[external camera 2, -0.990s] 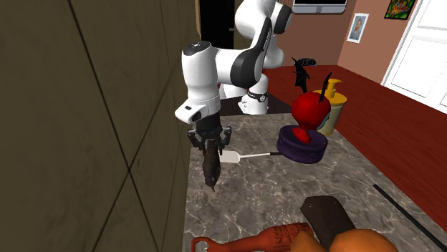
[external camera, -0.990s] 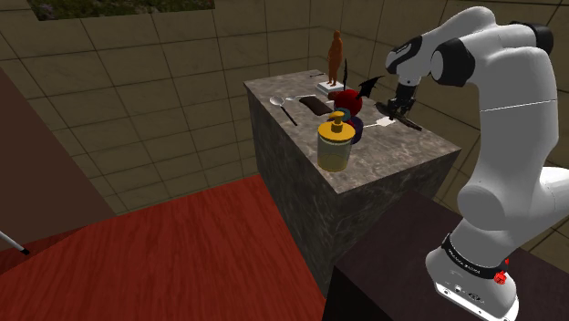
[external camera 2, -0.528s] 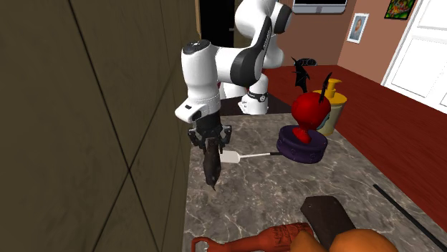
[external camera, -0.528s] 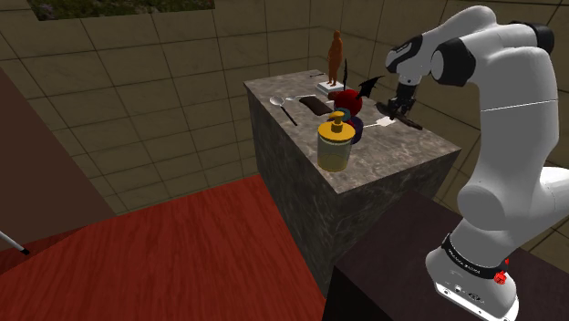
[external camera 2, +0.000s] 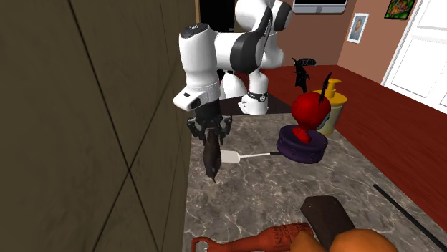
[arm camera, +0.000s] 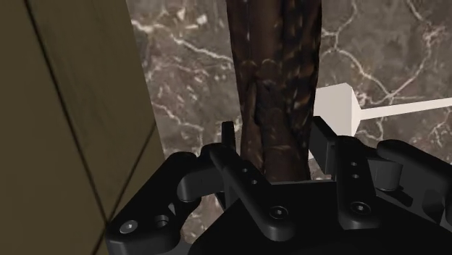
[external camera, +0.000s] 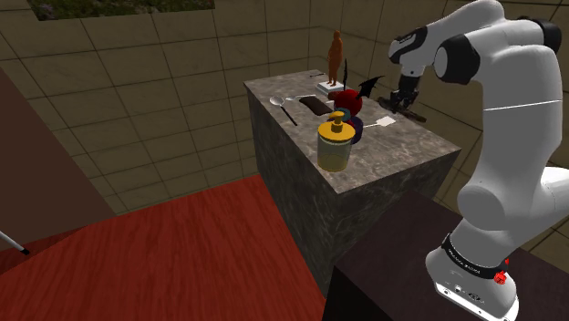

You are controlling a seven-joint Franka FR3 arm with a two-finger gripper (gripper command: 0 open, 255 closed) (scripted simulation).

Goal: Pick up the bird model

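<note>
1. The bird model (external camera 2: 211, 161), a long dark brown mottled shape, was held roughly level in the gripper (external camera 2: 210, 132) over the tabletop (external camera 2: 286, 186), close to the tiled wall (external camera 2: 93, 129). I could not tell whether it touched the stone.
2. In the wrist view the bird model (arm camera: 275, 65) ran up between the two black fingers (arm camera: 229, 138), which were closed against its sides. Its far end was cut off by the frame, and no head or wings could be made out.
3. In the shoulder view the bird model (external camera: 412, 114) was only a small dark streak under the gripper (external camera: 401, 100).
4. The arm (external camera 2: 215, 57) reached out from its stand, the forearm dropped straight down and the gripper pointed at the tabletop (external camera: 383, 150).
5. A white spatula (external camera 2: 247, 154) lay just beside the bird model. Beyond it stood a red figure (external camera 2: 308, 111) on a purple base and a yellow bottle (external camera 2: 335, 107).
6. A red-brown bottle-like thing (external camera 2: 265, 240) and an orange object (external camera 2: 347, 242) were cut off at the second exterior view's bottom edge.
7. Two framed pictures (external camera 2: 357, 27) hung on the far wall, and no writing on them could be read.
</note>
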